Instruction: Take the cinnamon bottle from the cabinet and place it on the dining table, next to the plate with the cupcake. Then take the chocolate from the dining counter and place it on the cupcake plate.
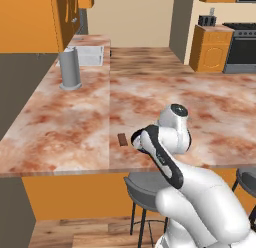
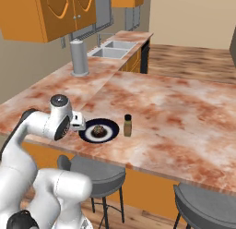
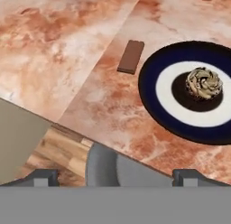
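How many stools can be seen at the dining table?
2. One grey stool stands under the table edge just below the plate, beside the robot arm. The second stool is further right along the same edge. Others may be hidden outside the pictures.

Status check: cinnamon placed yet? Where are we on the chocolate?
Done: the cinnamon bottle stands on the dining table right beside the plate with the cupcake. In hand: nothing; the hand is open, looking down near the table edge. Left: the chocolate lies on the marbled top beside the plate, not on it; it needs grasping and placing there.
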Available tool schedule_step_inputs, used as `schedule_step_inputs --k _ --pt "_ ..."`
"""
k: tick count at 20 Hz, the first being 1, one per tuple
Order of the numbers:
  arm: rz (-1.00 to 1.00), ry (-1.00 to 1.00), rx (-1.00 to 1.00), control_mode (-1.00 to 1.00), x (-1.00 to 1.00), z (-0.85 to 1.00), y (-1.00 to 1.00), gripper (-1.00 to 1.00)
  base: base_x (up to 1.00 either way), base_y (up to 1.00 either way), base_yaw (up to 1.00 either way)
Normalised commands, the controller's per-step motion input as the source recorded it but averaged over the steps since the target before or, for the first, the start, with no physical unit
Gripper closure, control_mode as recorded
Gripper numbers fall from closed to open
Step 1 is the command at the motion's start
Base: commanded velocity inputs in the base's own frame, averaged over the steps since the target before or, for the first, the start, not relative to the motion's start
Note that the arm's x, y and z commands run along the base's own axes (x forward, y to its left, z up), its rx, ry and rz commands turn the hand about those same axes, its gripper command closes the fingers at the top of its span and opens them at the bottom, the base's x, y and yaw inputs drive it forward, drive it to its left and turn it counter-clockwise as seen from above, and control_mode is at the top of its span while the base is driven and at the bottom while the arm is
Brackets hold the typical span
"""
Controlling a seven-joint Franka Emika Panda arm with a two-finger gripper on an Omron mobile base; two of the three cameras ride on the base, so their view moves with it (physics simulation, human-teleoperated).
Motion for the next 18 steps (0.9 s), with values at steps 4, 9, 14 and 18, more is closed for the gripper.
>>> schedule_step_inputs --k 4,9,14,18 --pt "-0.10 0.46 -0.25 -1.00 0.49 0.13 0.37 -1.00 0.00 0.00 0.00" --pt "-0.09 0.28 -0.16 -1.00 0.70 0.00 0.08 -1.00 0.00 0.00 0.00" --pt "0.00 0.03 -0.07 -1.00 0.55 -0.03 0.00 -1.00 0.00 0.00 0.00" --pt "0.00 0.00 -0.03 -1.00 0.42 -0.24 0.00 -1.00 0.00 0.00 0.00"
